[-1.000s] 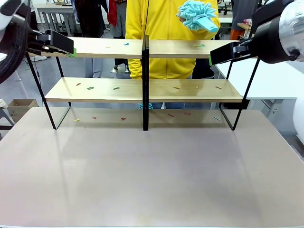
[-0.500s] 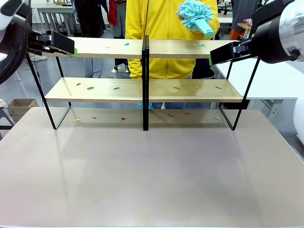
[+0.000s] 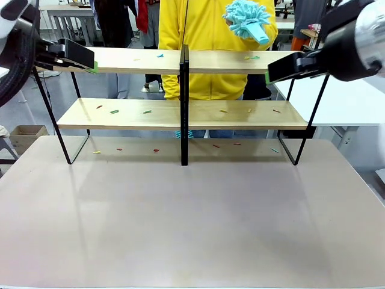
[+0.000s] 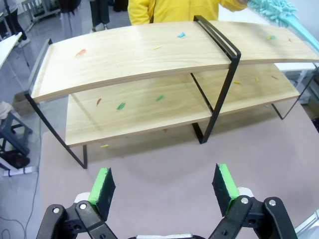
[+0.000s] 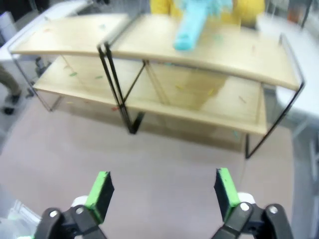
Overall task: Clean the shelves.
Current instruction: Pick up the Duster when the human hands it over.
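Two shelves [image 3: 240, 114] span the far side of your table [image 3: 192, 229] in the front view, coloured scraps [image 3: 114, 111] dotting both boards and a person's duster [image 3: 245, 17] raised above. Your left wrist view shows the left gripper [image 4: 164, 186] spread wide, empty; your right wrist view shows the right gripper [image 5: 162, 191] likewise.

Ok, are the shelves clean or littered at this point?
Littered: small coloured scraps lie on both boards of the shelves, and on the table beneath.
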{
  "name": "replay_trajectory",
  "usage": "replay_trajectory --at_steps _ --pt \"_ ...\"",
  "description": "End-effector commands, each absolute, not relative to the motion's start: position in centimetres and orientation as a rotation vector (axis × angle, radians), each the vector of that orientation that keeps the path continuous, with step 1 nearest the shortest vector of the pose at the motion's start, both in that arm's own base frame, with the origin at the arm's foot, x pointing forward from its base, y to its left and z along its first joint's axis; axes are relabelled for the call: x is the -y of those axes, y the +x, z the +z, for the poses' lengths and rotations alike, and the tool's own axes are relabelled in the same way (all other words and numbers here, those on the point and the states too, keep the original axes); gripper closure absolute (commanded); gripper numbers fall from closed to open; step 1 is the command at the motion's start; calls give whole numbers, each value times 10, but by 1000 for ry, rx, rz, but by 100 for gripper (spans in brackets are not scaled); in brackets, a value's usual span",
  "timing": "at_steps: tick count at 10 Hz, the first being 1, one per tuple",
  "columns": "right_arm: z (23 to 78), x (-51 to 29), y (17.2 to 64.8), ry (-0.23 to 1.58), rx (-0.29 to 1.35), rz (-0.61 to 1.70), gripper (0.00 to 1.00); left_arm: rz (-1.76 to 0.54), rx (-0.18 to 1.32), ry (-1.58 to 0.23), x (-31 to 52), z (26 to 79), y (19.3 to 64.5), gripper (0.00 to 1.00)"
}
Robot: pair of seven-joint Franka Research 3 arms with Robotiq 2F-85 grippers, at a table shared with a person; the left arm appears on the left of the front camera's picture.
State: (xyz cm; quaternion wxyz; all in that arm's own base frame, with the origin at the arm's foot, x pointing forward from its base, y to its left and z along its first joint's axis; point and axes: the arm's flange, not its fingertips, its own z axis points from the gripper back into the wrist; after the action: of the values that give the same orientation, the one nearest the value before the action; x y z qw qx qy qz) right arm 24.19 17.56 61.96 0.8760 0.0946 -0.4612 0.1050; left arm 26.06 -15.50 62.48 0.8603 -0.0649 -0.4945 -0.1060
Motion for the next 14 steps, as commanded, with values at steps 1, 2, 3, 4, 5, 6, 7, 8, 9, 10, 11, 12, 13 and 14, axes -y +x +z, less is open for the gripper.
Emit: replay_trajectory --at_steps 1,2,3,4,5,6,7,8,9,10,11,12,13,14 --pt "670 -95 269 624 581 170 0 -218 1039 -133 154 625 260 0" --pt "685 -59 287 854 444 183 0 -218 1039 -133 154 625 260 0" --pt "684 -39 305 802 465 -54 0 -218 1039 -133 154 625 260 0" --pt "650 -100 273 484 809 199 0 -218 1039 -133 154 625 260 0" --pt "664 -54 290 633 722 148 0 -218 1039 -133 154 625 260 0" --pt "656 -71 288 650 646 211 0 -218 1039 -133 154 625 260 0" --pt "666 -52 329 862 557 124 0 -218 1039 -133 154 625 260 0" --pt "672 -46 372 925 464 47 0 -218 1039 -133 154 625 260 0" --pt "677 -54 418 976 398 65 0 -218 1039 -133 154 625 260 0" --pt "675 -61 457 985 416 12 0 -218 1039 -133 154 625 260 0" --pt "669 -70 488 963 434 -44 0 -218 1039 -133 154 625 260 0" --pt "662 -84 510 981 430 -69 0 -218 1039 -133 154 625 260 0" --pt "656 -94 531 984 466 -123 0 -218 1039 -133 154 625 260 0" --pt "652 -96 545 1002 508 -169 0 -218 1039 -133 154 625 260 0"
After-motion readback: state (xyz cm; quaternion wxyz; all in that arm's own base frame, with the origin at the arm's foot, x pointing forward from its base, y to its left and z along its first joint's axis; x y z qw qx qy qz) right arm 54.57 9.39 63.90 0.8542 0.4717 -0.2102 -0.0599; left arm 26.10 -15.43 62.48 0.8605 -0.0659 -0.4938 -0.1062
